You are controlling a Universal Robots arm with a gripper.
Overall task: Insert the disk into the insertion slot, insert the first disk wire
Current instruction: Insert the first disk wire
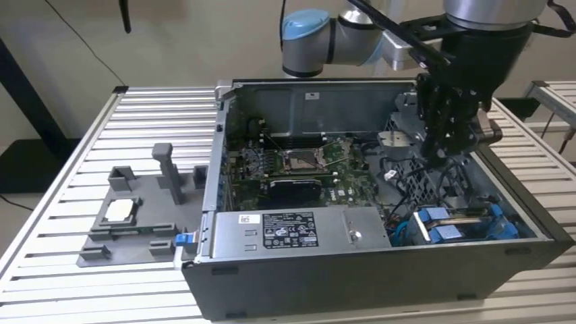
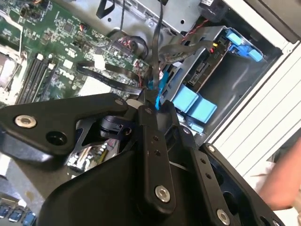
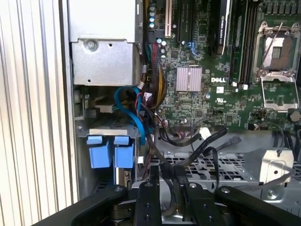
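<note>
Inside computer case (image 1: 360,277), near insertion slot (image 1: 447,233), tool (image 2: 151,100) seen part open above thin black wire (image 2: 156,56), beside green board (image 1: 306,162).

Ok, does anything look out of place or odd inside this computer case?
Nothing looks damaged or spilled. The only untidy spot is the loose black cables draped across the perforated cage, right by the gripper.

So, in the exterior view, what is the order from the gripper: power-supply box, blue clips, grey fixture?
1. blue clips, in the case below the gripper.
2. power-supply box, toward the exterior view's left.
3. grey fixture, outside the case, farthest left.
</note>
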